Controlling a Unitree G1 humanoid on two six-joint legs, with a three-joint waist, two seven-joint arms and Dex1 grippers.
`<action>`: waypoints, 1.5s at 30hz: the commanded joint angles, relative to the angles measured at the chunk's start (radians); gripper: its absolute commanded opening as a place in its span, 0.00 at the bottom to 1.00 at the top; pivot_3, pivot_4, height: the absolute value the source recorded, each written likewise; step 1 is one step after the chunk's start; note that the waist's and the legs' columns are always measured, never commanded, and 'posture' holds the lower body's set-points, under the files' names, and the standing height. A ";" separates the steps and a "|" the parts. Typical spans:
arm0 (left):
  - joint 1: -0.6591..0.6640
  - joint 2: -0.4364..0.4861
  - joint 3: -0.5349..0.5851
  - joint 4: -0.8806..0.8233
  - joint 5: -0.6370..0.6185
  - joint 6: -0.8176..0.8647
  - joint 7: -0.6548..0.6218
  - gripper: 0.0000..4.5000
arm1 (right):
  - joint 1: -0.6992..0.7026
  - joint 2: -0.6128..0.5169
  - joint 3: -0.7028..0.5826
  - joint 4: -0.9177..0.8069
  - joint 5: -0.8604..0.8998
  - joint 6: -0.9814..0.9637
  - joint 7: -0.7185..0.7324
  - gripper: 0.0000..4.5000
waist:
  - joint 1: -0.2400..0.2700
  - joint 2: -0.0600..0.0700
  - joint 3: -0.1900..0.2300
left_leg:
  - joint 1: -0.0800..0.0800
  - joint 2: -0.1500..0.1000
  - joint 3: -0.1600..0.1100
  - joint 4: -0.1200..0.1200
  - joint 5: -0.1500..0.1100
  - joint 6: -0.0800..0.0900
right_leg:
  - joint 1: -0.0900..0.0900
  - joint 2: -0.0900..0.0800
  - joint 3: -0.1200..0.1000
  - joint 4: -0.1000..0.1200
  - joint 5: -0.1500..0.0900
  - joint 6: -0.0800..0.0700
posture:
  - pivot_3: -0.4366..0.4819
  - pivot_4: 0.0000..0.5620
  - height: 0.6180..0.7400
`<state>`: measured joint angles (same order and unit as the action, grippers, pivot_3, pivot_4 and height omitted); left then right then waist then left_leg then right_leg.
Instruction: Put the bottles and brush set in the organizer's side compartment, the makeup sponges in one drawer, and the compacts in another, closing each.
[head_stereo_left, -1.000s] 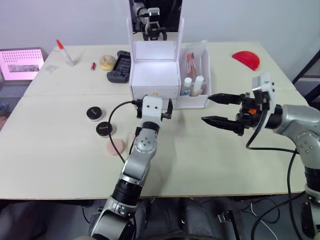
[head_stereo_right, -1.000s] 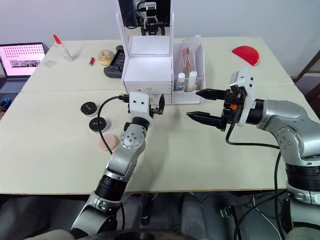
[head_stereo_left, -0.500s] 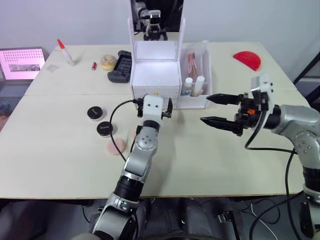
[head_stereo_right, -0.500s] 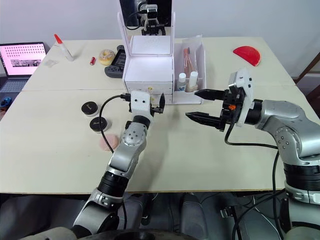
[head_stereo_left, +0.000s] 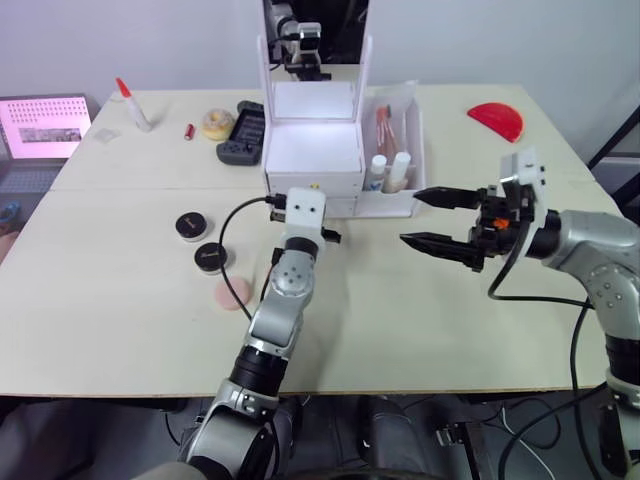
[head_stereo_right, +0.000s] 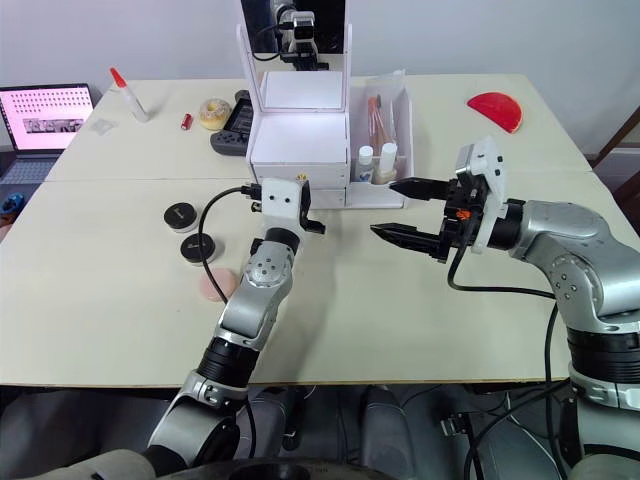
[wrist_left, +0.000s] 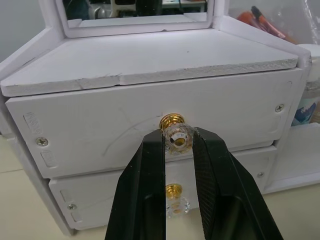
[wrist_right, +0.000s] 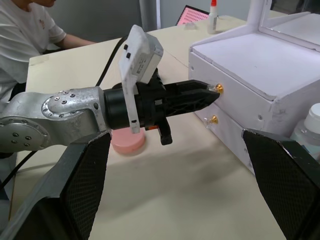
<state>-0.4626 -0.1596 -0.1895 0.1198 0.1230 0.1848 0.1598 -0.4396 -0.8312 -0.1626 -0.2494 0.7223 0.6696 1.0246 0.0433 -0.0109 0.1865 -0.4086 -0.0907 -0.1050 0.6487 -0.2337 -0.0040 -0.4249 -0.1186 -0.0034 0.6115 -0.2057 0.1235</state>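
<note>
— Lies wide and pale, the desk (head_stereo_left: 120, 330), with plenty of bare room along its near edge and between the two arms.

— Stands toward the far middle, the organizer (head_stereo_left: 312, 150), mirror upright, drawer fronts facing this way, both shut. Side compartment on its right, open at the top, holding the bottles (head_stereo_left: 388, 172) upright and the brush set (head_stereo_left: 383, 125) leaning on end behind them.

— Left gripper (wrist_left: 178, 137) straight in front, jaws pinching the upper drawer knob (wrist_left: 176, 134), one black finger on each side.

— Right gripper (head_stereo_left: 438, 218) hovering well to the right of the organizer, jaws spread wide, holding nothing.

— Left of the arm: compacts (head_stereo_left: 190, 225) side by side, flat; makeup sponges (head_stereo_left: 232, 293) nearer, partly hidden behind the forearm.

— Farther back: game controller (head_stereo_left: 241, 133), donut, glue bottle (head_stereo_left: 131, 105); red piece (head_stereo_left: 495, 118) at far right, laptop (head_stereo_left: 42, 125) off the left edge.
</note>
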 joint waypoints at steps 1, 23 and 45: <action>-0.023 -0.012 -0.001 -0.010 0.012 -0.024 0.003 0.06 | -0.005 -0.001 -0.031 -0.029 0.013 -0.011 -0.006 1.00 | 0.000 0.000 0.000 | 0.000 0.000 0.000 0.000 0.000 0.000 | 0.000 0.000 0.000 0.000 0.000 0.000 | 0.48 0.27 0.98; 0.356 0.168 -0.144 -0.515 0.017 0.078 -0.255 0.06 | -0.034 -0.020 -0.034 -0.031 0.023 -0.003 0.005 1.00 | 0.000 0.000 0.000 | 0.000 0.000 0.000 0.000 0.000 0.000 | 0.000 0.000 0.000 0.000 -0.002 -0.004 | 0.48 0.27 0.98; 0.398 0.208 -0.145 -0.594 0.031 0.115 -0.299 0.38 | -0.030 -0.033 -0.047 -0.030 0.021 -0.003 0.006 1.00 | -0.002 0.000 0.000 | 0.000 0.000 0.000 0.000 0.000 0.000 | 0.000 0.000 0.000 0.000 -0.002 -0.003 | 0.48 0.27 0.98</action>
<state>-0.0647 0.0429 -0.3192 -0.4186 0.1447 0.3151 -0.1300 -0.4552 -0.8484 -0.1730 -0.2548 0.7302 0.6750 1.0280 0.0416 -0.0105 0.1864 -0.4088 -0.0903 -0.1051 0.6482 -0.2339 -0.0039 -0.4251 -0.1187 -0.0032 0.6111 -0.2078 0.1201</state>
